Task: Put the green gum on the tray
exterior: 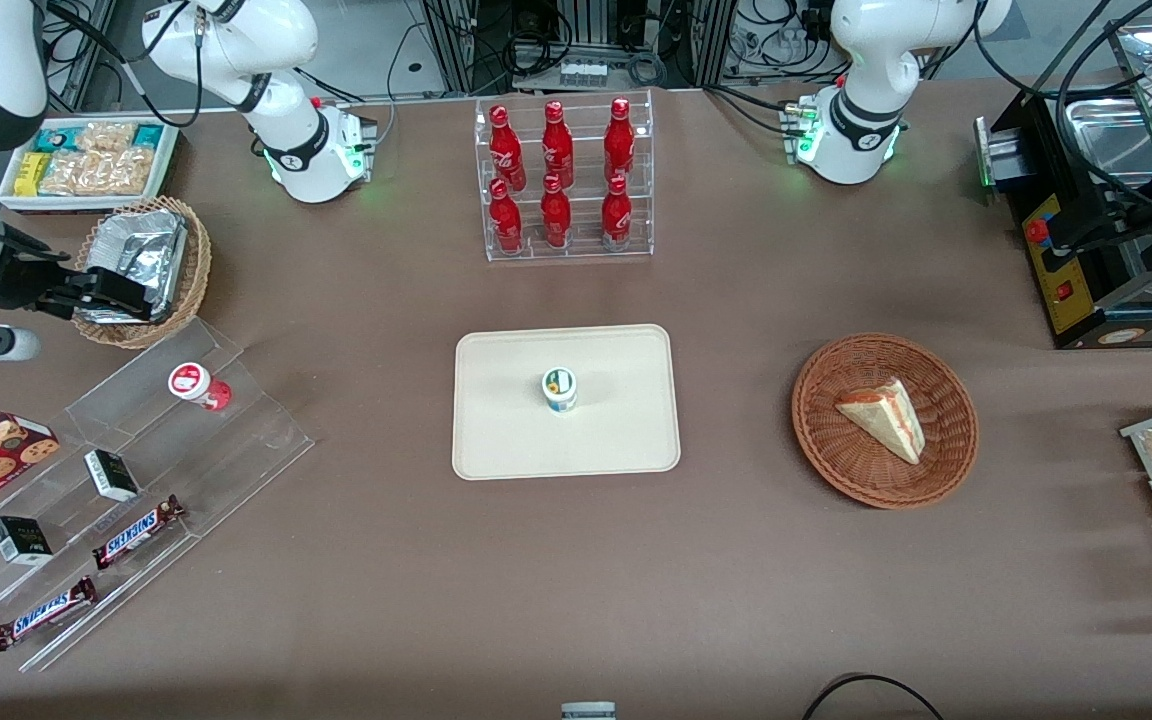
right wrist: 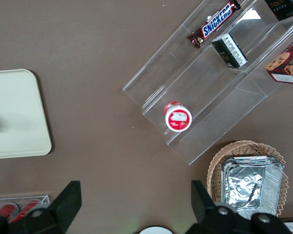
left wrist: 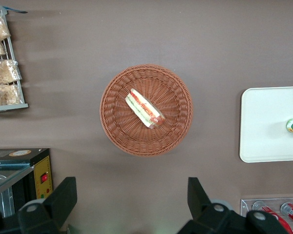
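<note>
Tray holds upright green gum; pincer open above foil basket.

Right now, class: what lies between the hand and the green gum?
In the front view, the open hand hangs over the foil-filled basket. Between it and the green gum, upright on the tray, lies only bare brown table.
</note>
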`<action>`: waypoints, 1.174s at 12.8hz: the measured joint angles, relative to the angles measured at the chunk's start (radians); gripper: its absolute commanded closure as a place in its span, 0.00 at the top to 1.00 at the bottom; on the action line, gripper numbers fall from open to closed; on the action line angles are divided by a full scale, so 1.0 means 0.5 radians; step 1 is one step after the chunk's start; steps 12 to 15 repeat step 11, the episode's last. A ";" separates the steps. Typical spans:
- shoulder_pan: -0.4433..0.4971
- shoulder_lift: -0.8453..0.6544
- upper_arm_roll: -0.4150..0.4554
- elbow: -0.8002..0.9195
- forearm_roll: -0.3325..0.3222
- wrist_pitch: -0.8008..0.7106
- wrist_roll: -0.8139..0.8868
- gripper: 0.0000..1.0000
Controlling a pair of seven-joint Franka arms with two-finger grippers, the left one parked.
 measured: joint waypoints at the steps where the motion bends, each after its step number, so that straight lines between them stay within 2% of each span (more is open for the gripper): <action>1: -0.018 0.002 0.001 0.004 0.000 0.000 0.001 1.00; 7: -0.142 0.056 0.022 0.034 0.000 0.003 0.000 1.00; 15: -0.156 0.069 0.034 0.057 0.004 0.005 0.001 1.00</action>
